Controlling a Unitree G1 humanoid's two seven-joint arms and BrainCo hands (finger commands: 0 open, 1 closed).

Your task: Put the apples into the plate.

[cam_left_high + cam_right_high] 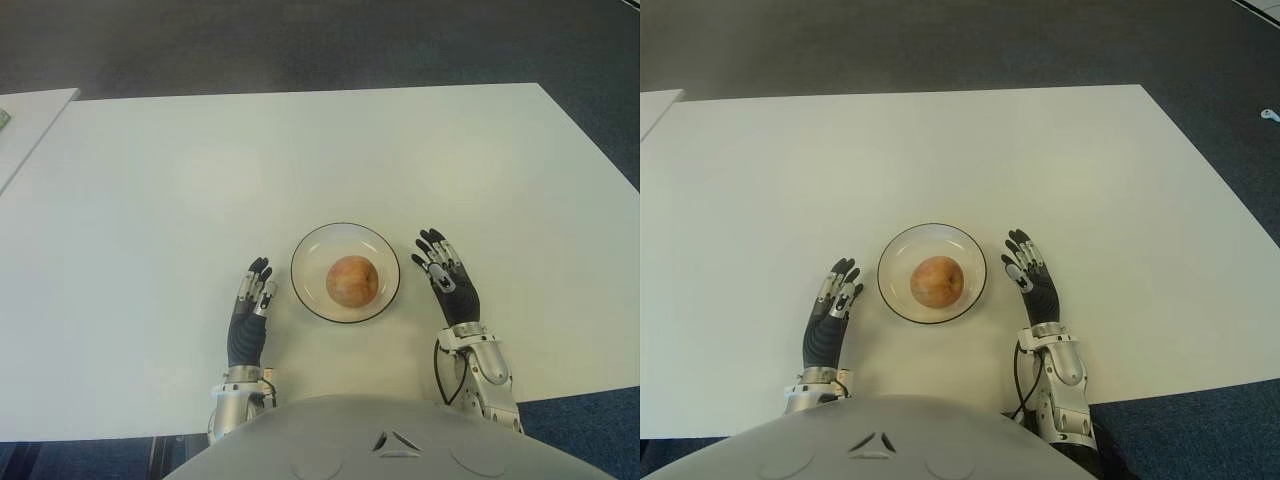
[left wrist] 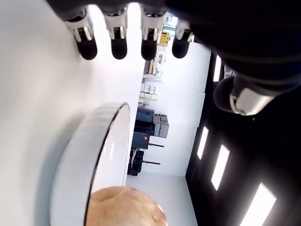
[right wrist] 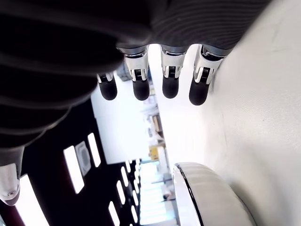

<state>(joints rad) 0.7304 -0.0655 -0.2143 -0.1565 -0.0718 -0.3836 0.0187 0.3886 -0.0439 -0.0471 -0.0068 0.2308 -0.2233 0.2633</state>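
The apple point(image 1: 352, 281) sat in the plate point(image 1: 312, 252), between the left hand point(image 1: 250, 305) and right hand point(image 1: 450, 280), fingers point(image 1: 437, 247) apart and empty. Either hand, lifting carelessly, might nudge the plate across the desk point(image 1: 300, 160).

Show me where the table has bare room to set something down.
Bare table stretches beyond the plate and out to both sides. Crowded only near the robot: apple on the plate, open left robot hand and right robot hand flanking it.

Both robot hands — left robot hand point(image 1: 250, 305), right robot hand point(image 1: 447, 275) — empty, outstretched
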